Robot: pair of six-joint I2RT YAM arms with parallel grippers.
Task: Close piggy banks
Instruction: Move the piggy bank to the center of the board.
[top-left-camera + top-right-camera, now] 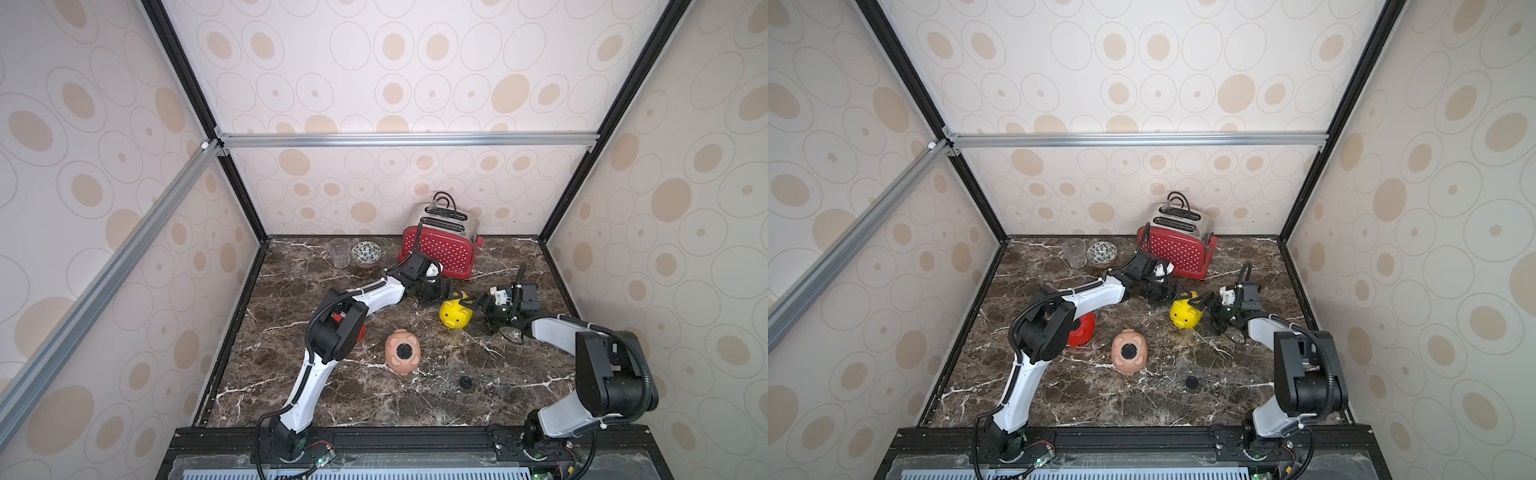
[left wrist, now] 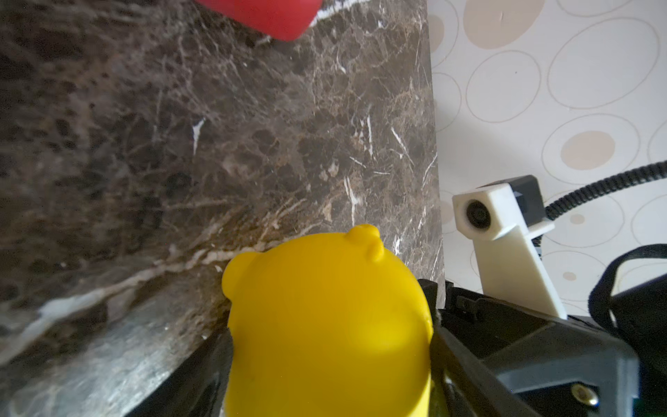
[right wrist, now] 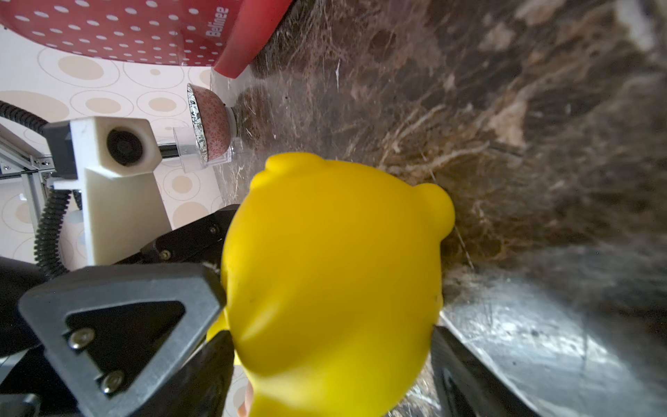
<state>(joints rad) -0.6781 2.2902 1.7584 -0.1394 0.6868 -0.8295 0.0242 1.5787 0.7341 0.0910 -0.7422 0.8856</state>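
Observation:
The yellow piggy bank [image 1: 455, 315] is held above the marble table [image 1: 365, 399] in front of the toaster. My left gripper [image 1: 451, 296] reaches it from the left and my right gripper [image 1: 477, 305] from the right. In the left wrist view the yellow piggy bank [image 2: 328, 325] fills the gap, with both fingers pressed on its sides. The right wrist view shows the same yellow piggy bank [image 3: 332, 274] wedged between that gripper's fingers. The pale pink piggy bank [image 1: 402, 352] lies belly up with a black plug in its hole. The red piggy bank [image 1: 1081, 330] is mostly hidden behind my left arm.
A loose black plug [image 1: 466, 381] lies on the table near the front right. A red dotted toaster [image 1: 440, 247] stands at the back wall. A clear glass [image 1: 338, 252] and a patterned bowl [image 1: 366, 253] stand at the back left. Walls enclose three sides.

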